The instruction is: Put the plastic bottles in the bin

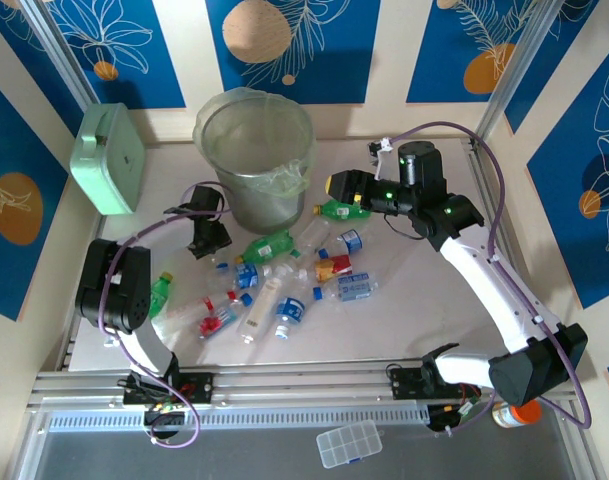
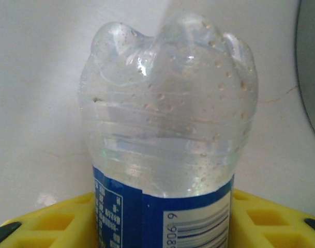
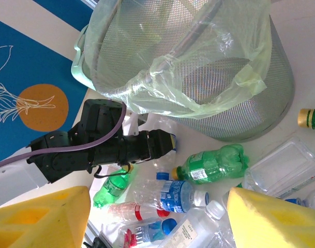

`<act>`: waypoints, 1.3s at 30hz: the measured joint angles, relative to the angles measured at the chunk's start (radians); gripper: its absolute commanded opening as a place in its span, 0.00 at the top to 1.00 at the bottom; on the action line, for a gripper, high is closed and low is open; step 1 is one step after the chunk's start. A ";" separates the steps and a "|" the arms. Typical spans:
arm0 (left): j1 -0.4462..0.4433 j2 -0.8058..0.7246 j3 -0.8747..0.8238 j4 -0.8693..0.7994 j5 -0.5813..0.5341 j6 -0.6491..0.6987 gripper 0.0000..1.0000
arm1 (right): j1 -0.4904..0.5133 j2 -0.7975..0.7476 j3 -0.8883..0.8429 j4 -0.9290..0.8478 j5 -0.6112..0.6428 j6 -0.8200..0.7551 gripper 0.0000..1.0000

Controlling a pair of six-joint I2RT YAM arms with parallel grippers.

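— What is cut off or hard to read?
— In the left wrist view the clear bottle with a blue label (image 2: 167, 129) runs off the bottom edge, so its cap end is unseen. The left gripper (image 2: 162, 204) has its yellow fingers (image 2: 48, 225) against both sides of the label, closed round it. From above, that bottle cannot be picked out beneath the gripper's black body.
— And the other one?
— The right gripper (image 3: 160, 199) stands wide apart with nothing between its jaws, just beside the bin and near a green bottle (image 1: 337, 210).
— The surface and room?
— A pale table (image 1: 414, 310), and cream walls with blue panels (image 1: 324, 60).
— Where are the task's things?
— The bin (image 1: 259, 200) stands at the far middle, lined with a clear bag. The plastic bottles (image 1: 284, 285) lie scattered in front of it, between the arms.
— Anything else?
— A mint-green box (image 1: 109, 160) at the far left, and an orange-lidded jar (image 1: 524, 412) by the right arm's base.
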 measured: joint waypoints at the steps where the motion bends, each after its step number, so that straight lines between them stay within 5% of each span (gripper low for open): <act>1: 0.001 0.000 0.000 -0.002 -0.003 0.000 0.51 | 0.000 0.000 0.000 0.000 0.000 0.001 0.29; 11: 0.006 -0.137 0.005 -0.055 -0.049 0.008 0.53 | 0.040 0.002 0.010 -0.034 0.107 0.024 0.27; 19: 0.006 -0.417 -0.043 -0.021 -0.023 0.047 0.68 | 0.068 -0.013 0.012 -0.040 0.179 0.021 0.29; 30: -0.029 -0.745 -0.122 0.059 0.232 0.201 0.70 | 0.075 -0.041 0.012 -0.030 0.151 0.000 0.29; 39: -0.066 -0.764 -0.024 0.157 0.462 0.303 0.70 | 0.075 -0.079 0.000 -0.011 0.179 0.001 0.29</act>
